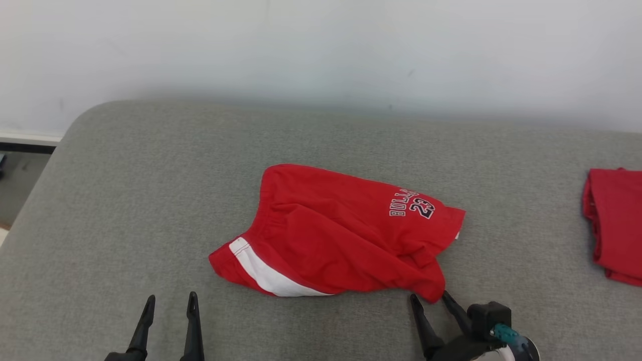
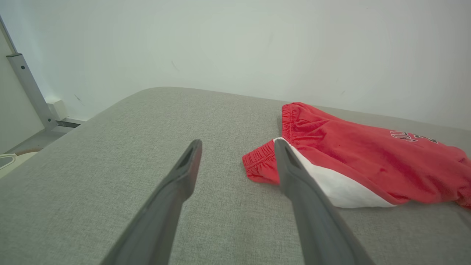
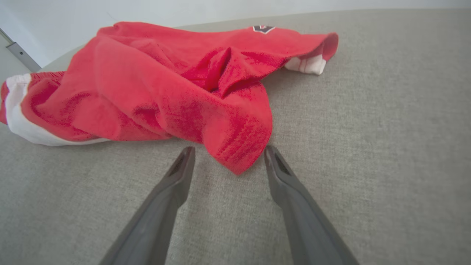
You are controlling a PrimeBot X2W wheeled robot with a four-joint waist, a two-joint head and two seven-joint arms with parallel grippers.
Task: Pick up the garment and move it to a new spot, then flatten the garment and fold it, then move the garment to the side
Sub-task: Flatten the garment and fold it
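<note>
Grey fabric covers the counter (image 1: 125, 200), which runs back to a plain white wall (image 1: 321, 50). A pair of red shorts, the garment (image 1: 336, 225), lies crumpled just ahead of both tools, with a white stripe (image 1: 261, 273) along its near edge and white lettering on one leg.

The left tool (image 1: 171, 297) hovers released, fingers spread, grasping nothing. The garment's waistband (image 2: 261, 162) sits just beyond its fingertips and off to its right. The right tool (image 1: 430, 296) is likewise released and empty. A hem corner (image 3: 239, 158) points straight into the gap between its two fingers and appears untouched. Well to the right of the right tool, a second red garment (image 1: 614, 225) lies at the counter's edge.

The step in hand looks like the first pick-up. To do it well, the right tool should slide forward and low until the stitched hem sits deep between its fingers, then clench. The left tool needs to shift right and forward onto the elastic waistband. Two grips set far apart should let the cloth hang open, which would make flattening easier. The main risks seem to be catching one loose layer only, or pinching the counter's fabric cover.
</note>
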